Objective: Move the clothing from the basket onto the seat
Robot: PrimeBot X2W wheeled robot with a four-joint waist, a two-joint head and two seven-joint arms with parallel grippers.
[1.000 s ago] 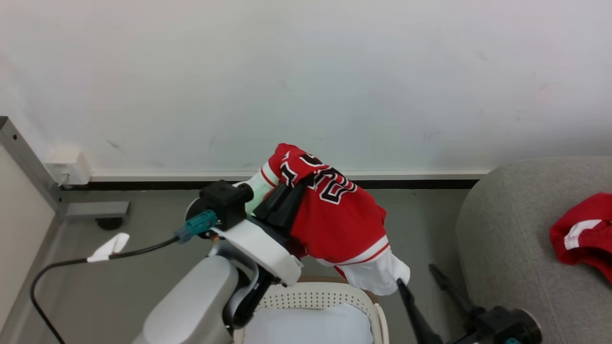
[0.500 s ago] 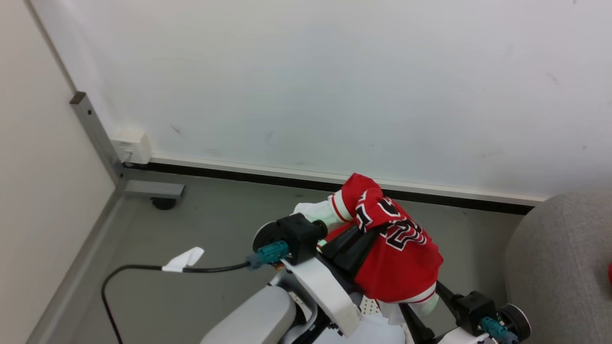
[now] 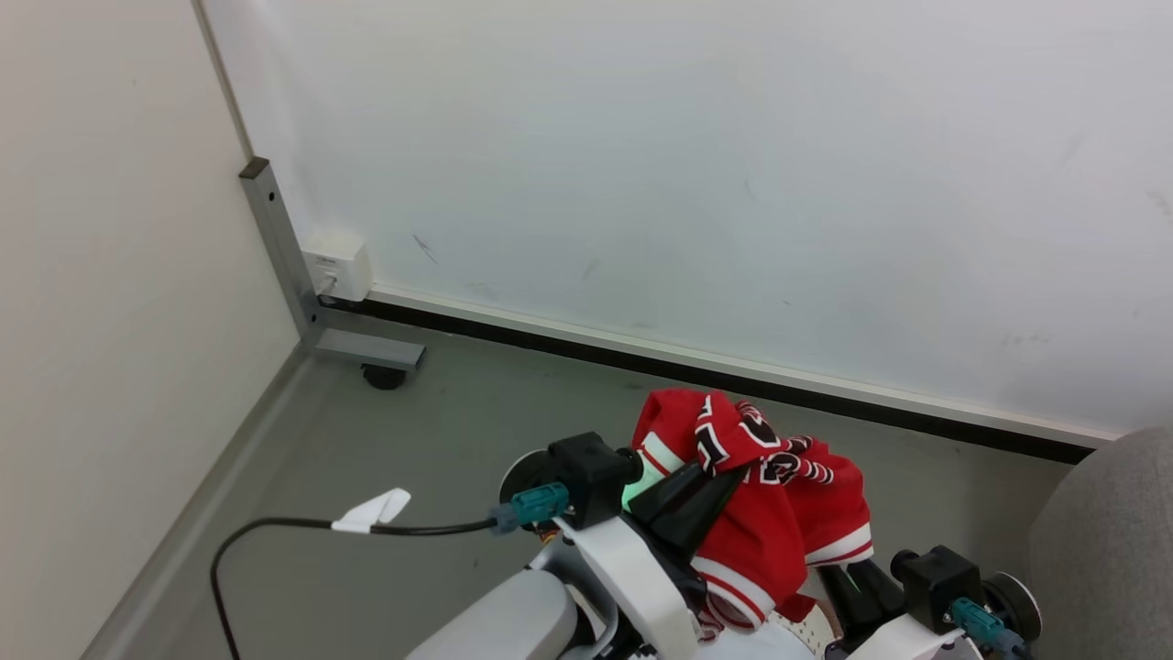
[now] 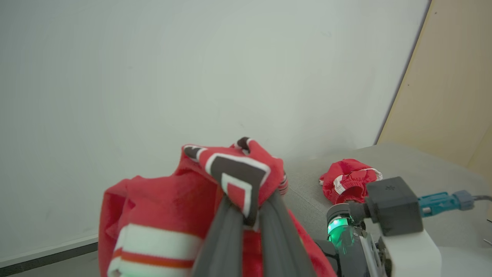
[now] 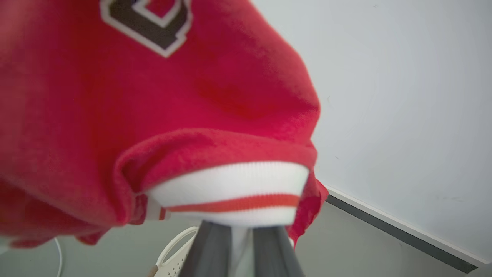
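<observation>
Count: two grippers, two red garments, one basket, one sofa, one cable, one wall box.
Left gripper (image 4: 248, 213): its fingers (image 4: 221, 242) are pinched narrow on a fold of the jersey (image 4: 165, 207); in the head view it (image 3: 710, 490) grips the cloth from the left.
Right gripper (image 5: 240, 234): the jaws are closed narrow, with white cloth of the jersey (image 5: 153, 115) caught between them just under the striped hem. In the head view it (image 3: 838, 582) comes up under the garment's lower edge.
Jersey, place: lifted off the ground between both arms, bunched (image 3: 779, 522), above the basket (image 3: 811, 631).
Basket: cream, perforated. A handle loop (image 5: 173, 250) shows beside the right fingers.
Writing: black figures outlined in white on the jersey, folded over and too crumpled to read.
Second garment (image 4: 348, 184): red with white trim, lying in a heap on the sofa (image 4: 407, 161), well apart from the jersey.
Cable (image 3: 275, 527): black, carrying one white tag, looping across the floor (image 3: 440, 412) to the left wrist.
Sofa edge: a rounded grey corner (image 3: 1109, 541) at the right.
Open room: bare grey floor runs from the arms to the wall (image 3: 687, 165).
Far edges: a black skirting strip (image 3: 641, 362) lines the wall's foot. A metal post (image 3: 279, 247) and the wall box (image 3: 337, 264) stand in the left corner.
</observation>
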